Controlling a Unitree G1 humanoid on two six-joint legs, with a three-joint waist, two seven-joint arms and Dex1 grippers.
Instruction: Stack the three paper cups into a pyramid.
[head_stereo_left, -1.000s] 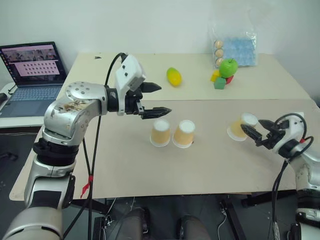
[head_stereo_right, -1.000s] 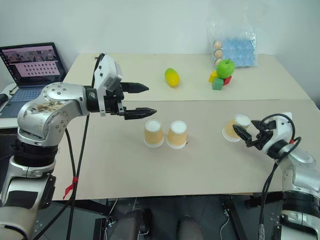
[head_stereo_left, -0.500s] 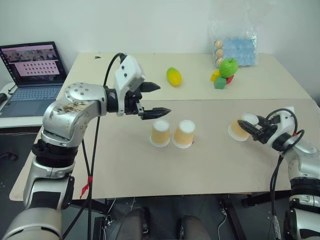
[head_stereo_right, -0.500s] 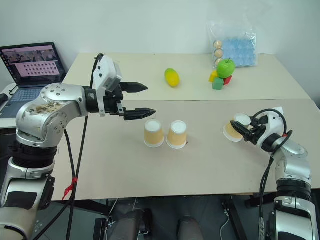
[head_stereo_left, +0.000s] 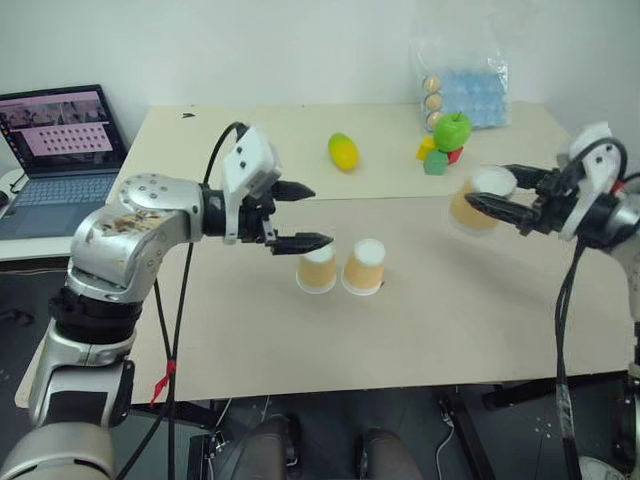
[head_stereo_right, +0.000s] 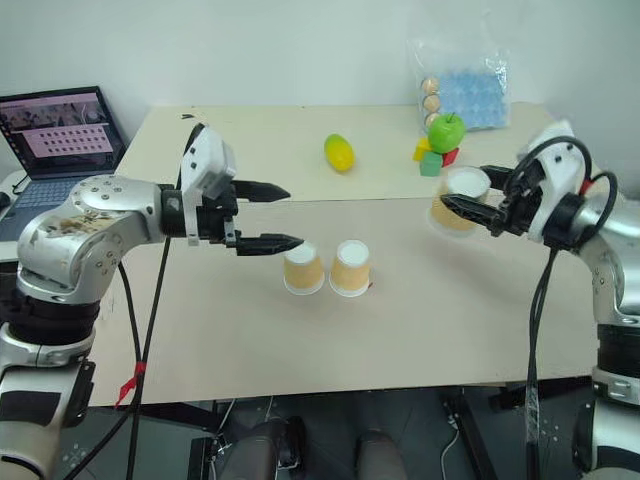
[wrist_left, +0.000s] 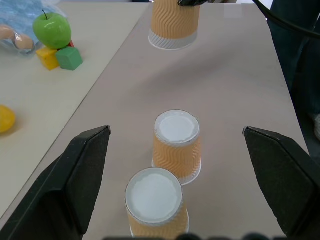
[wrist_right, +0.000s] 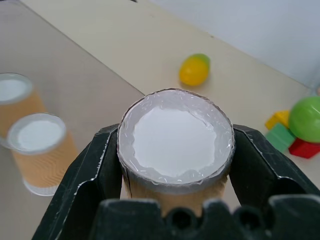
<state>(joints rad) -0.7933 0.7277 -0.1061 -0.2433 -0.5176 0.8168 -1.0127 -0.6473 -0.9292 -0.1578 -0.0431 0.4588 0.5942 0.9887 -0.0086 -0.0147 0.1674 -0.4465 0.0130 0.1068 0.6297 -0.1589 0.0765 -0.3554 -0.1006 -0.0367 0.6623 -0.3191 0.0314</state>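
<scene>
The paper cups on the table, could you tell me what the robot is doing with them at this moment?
The right gripper is shut on the third cup and holds it in the air, base up, off to the right of the two cups that stand upside down side by side on the table. The left gripper hovers open just left of that pair, touching nothing. The pyramid's lower row is set; the top cup is not yet placed.

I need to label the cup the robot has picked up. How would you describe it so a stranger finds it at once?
Look to the table's right side, before the green apple. The right gripper is shut on one tan paper cup, base upward. Its two twins stand side by side mid-table; this one hangs in the air.
</scene>
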